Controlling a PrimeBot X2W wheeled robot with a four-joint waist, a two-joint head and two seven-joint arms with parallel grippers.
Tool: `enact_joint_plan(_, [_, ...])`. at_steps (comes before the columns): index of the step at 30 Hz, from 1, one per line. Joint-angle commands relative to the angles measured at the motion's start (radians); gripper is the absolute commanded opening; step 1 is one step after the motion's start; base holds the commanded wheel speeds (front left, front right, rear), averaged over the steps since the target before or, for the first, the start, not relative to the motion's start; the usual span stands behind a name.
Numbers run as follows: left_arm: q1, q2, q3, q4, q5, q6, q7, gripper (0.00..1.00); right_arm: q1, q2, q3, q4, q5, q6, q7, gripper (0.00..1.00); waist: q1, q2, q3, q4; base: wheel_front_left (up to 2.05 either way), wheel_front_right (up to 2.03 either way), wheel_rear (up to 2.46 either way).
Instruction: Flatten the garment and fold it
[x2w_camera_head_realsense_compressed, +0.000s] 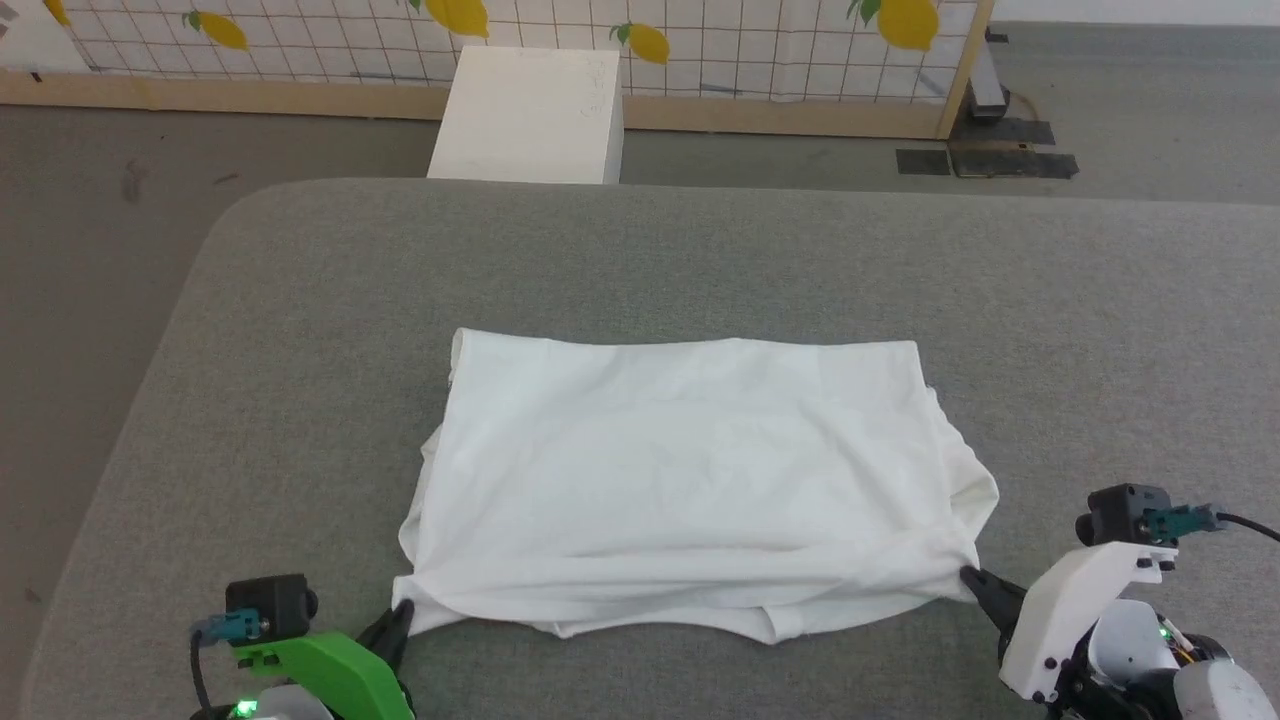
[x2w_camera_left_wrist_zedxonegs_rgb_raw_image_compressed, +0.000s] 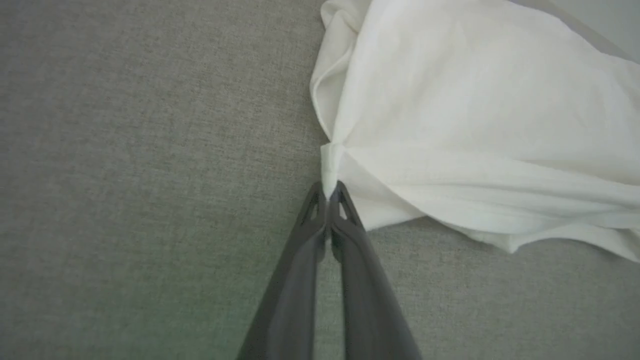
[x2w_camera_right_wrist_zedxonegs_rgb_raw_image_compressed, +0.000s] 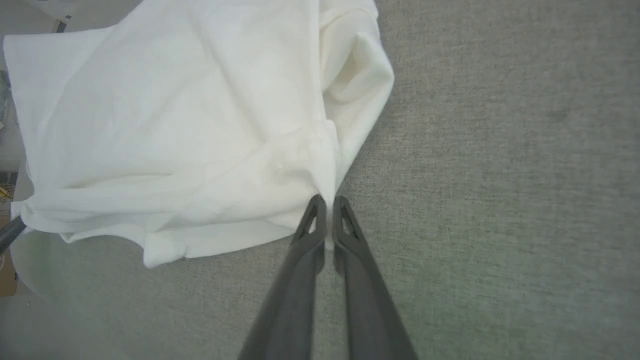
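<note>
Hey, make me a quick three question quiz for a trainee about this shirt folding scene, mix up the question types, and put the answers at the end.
1. True or false: the left gripper is shut on a near corner of the garment.
2. What stands on the floor beyond the grey padded surface? A) a white box B) a blue bucket C) a red chair
3. Fill in: the right gripper pinches the garment's near ____ corner.
Key: 1 true; 2 A; 3 right.
</note>
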Motion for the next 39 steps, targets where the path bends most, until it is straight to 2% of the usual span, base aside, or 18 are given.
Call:
enact_joint_plan(1, [-0.005, -0.001, 0.009, 0.015, -0.015, 0.005, 0.004, 1.00, 0.011, -0.004, -0.009, -0.001, -0.004, -0.001, -0.001, 1.00, 0.0001, 0.0000, -0.001, 0.001, 0.00, 0.00, 0.00])
enact_joint_plan(5, [-0.010, 0.015, 0.040, 0.027, -0.038, 0.028, 0.019, 1.00, 0.020, -0.019, -0.048, -0.043, 0.025, -0.001, 0.032, 1.00, 0.0001, 0.0000, -0.008, 0.005, 0.00, 0.00, 0.00])
enact_joint_plan(11, [0.001, 0.092, 0.147, -0.029, -0.056, 0.103, -0.013, 1.00, -0.025, -0.063, -0.127, -0.176, 0.053, -0.001, 0.118, 1.00, 0.0001, 0.0000, 0.002, -0.001, 0.00, 0.00, 0.00])
enact_joint_plan(14, [-0.004, 0.126, 0.204, -0.103, -0.026, 0.124, -0.103, 1.00, -0.082, -0.095, -0.112, -0.201, 0.042, -0.001, 0.186, 1.00, 0.0001, 0.0000, 0.019, -0.001, 0.00, 0.00, 0.00])
enact_joint_plan(18, [-0.037, 0.140, 0.228, -0.193, 0.087, 0.133, -0.267, 1.00, -0.157, -0.126, -0.063, -0.164, 0.033, -0.001, 0.272, 1.00, 0.0001, 0.0000, 0.055, 0.018, 0.00, 0.00, 0.00])
enact_joint_plan(21, [-0.077, 0.097, 0.227, -0.255, 0.215, 0.129, -0.309, 1.00, -0.209, -0.142, -0.029, -0.094, 0.026, -0.001, 0.337, 1.00, 0.0001, 0.0000, 0.098, 0.053, 0.00, 0.00, 0.00])
enact_joint_plan(26, [-0.093, -0.026, 0.307, -0.346, 0.372, 0.105, -0.311, 1.00, -0.248, -0.153, 0.008, -0.035, 0.034, -0.001, 0.369, 1.00, 0.0001, 0.0000, 0.157, 0.090, 0.00, 0.00, 0.00])
enact_joint_plan(32, [-0.079, -0.134, 0.387, -0.343, 0.459, 0.019, -0.312, 1.00, -0.261, -0.149, 0.044, 0.025, 0.044, -0.001, 0.369, 1.00, 0.0001, 0.0000, 0.197, 0.112, 0.00, 0.00, 0.00])
enact_joint_plan(39, [-0.075, -0.211, 0.469, -0.320, 0.511, -0.061, -0.312, 1.00, -0.284, -0.112, 0.132, 0.074, 0.086, -0.001, 0.337, 1.00, 0.0001, 0.0000, 0.207, 0.113, 0.00, 0.00, 0.00])
